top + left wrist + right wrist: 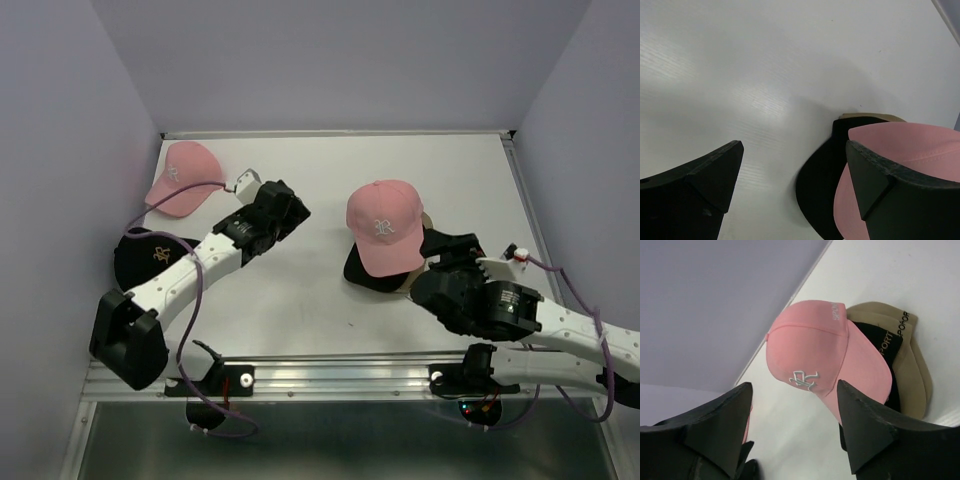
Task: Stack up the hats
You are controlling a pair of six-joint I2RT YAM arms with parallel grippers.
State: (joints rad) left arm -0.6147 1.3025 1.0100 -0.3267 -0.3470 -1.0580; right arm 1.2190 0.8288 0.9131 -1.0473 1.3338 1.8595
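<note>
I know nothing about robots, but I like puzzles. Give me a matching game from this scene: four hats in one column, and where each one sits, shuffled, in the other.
Hats:
1. top pink hat
2. lone pink hat
3. lone black hat
4. tan hats

Places:
A. alone, far left of the table
B. bottom of the stack
C. alone, near left of the table
D. top of the stack

Pairs: 1-D, 2-A, 3-C, 4-B
</note>
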